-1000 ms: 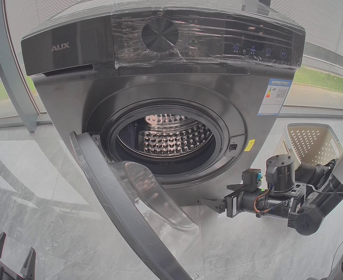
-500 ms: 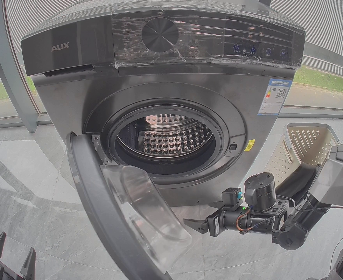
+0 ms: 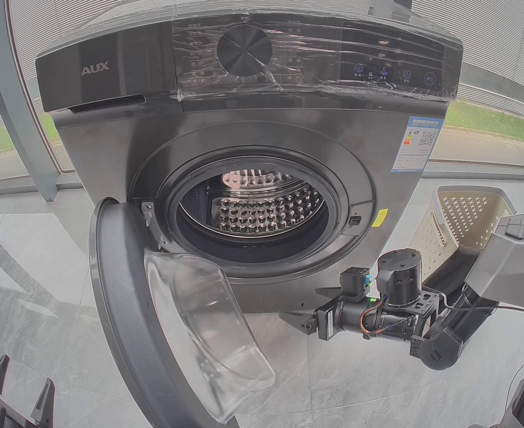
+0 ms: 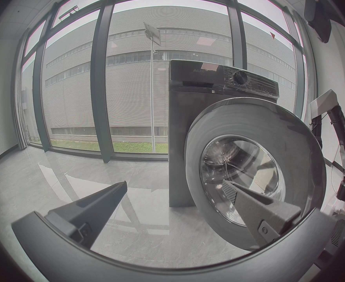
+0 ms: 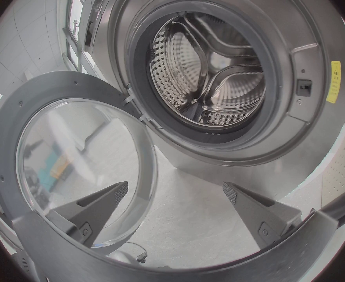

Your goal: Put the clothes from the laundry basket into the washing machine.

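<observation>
**Washer door swung wide; loading not yet begun**

Change: the door (image 3: pixel 119 304) has swung further open toward the robot's left. The right gripper (image 5: pixel 172 185) dipped low toward the door's free edge, then lifted a little. It now hangs clear of the door, low before the machine's front.

Washing machine (image 3: pixel 262 120): front-loader standing on the floor (image 3: pixel 363 381), porthole fully exposed. The drum (image 3: pixel 262 209) is lit and bare, with no cloth inside.

Laundry basket (image 3: pixel 470 209): pale and perforated, on the floor just beside the machine's right side. It is partly hidden behind the right arm. Its visible inner wall is bare and its bottom is hidden, so the clothes cannot be seen.

Right gripper: jaws spread wide, holding nothing, pointing toward the door and porthole.

Left gripper (image 4: pixel 174 183): jaws also apart and empty, low at the robot's left, well apart from the machine and facing the door's outer side.

Step in hand, as judged: door opening looks finished and no garment has been moved.

Next move calls for: turning the right arm back to the basket, reaching down inside to find a garment, and closing on cloth before carrying it past the porthole rim.
</observation>
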Motion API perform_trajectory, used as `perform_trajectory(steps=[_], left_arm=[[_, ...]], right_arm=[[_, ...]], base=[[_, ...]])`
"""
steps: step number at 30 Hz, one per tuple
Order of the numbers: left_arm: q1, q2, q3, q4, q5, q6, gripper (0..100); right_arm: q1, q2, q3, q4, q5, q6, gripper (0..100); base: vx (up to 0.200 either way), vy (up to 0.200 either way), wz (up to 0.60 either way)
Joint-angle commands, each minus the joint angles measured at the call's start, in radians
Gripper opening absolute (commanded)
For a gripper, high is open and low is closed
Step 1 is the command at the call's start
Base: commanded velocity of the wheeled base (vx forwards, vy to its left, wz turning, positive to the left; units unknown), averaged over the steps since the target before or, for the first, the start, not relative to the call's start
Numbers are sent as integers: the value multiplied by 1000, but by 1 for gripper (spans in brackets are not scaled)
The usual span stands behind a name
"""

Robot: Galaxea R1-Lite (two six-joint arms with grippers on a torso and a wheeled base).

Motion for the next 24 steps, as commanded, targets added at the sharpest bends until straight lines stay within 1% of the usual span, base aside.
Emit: perform_trajectory(steps=[1, 5, 7, 9, 10, 15, 16, 20, 24], left_arm=[[0, -17, 18, 0, 0, 1, 100], [0, -17, 18, 0, 0, 2, 100], [0, -17, 18, 0, 0, 2, 100], [0, -17, 18, 0, 0, 2, 100], [0, -17, 18, 0, 0, 1, 100], [0, -17, 18, 0, 0, 1, 100], [0, -17, 18, 0, 0, 1, 100], [0, -17, 18, 0, 0, 1, 100], [0, -17, 18, 0, -2, 1, 100]], right_arm=[[-31, 41, -50, 12, -2, -3, 100], [-16, 64, -61, 15, -2, -4, 100], [15, 107, -65, 0, -3, -4, 100], [15, 107, -65, 0, -3, -4, 100], [60, 129, -68, -4, -3, 0, 100], [87, 143, -70, -31, -2, 5, 100], [102, 141, -67, -48, 0, 6, 100], [116, 138, -74, -56, 0, 6, 100], [98, 144, -116, -63, -3, 8, 100]], base=[[0, 0, 0], [0, 0, 0], [0, 0, 0], [0, 0, 0], [0, 0, 0], [0, 0, 0], [0, 0, 0], [0, 0, 0], [0, 0, 0]])
